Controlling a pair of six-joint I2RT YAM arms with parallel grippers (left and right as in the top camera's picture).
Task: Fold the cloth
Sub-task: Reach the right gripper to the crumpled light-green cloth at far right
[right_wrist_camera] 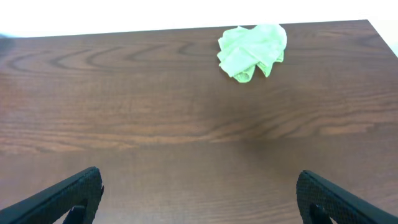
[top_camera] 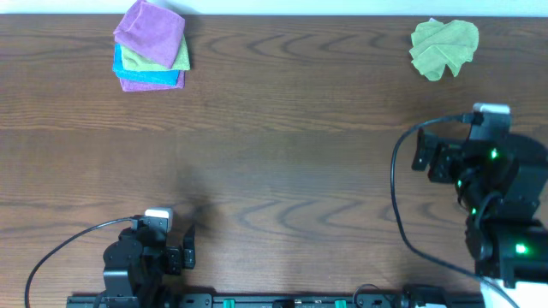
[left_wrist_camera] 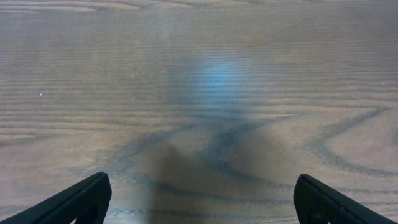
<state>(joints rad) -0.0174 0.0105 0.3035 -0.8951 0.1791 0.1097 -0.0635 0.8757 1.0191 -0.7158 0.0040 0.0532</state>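
Dark wooden table (top_camera: pixel 282 171): a stack (top_camera: pixel 151 47) of purple, green and blue cloths sits far left. My left gripper (left_wrist_camera: pixel 199 193) gapes wide, empty. The cloth (top_camera: pixel 443 49) lies crumpled far right, ahead of my right gripper (right_wrist_camera: pixel 199 193), also wide, empty.

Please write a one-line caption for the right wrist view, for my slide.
The open right gripper faces a crumpled green cloth lying near the far edge of the wooden table.

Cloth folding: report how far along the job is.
Nothing looks done: the cloth lies crumpled near the table's far right corner. Nothing is in hand: the left gripper and the right gripper are open and empty, away from it. To do: grasp it, spread it flat, fold it.
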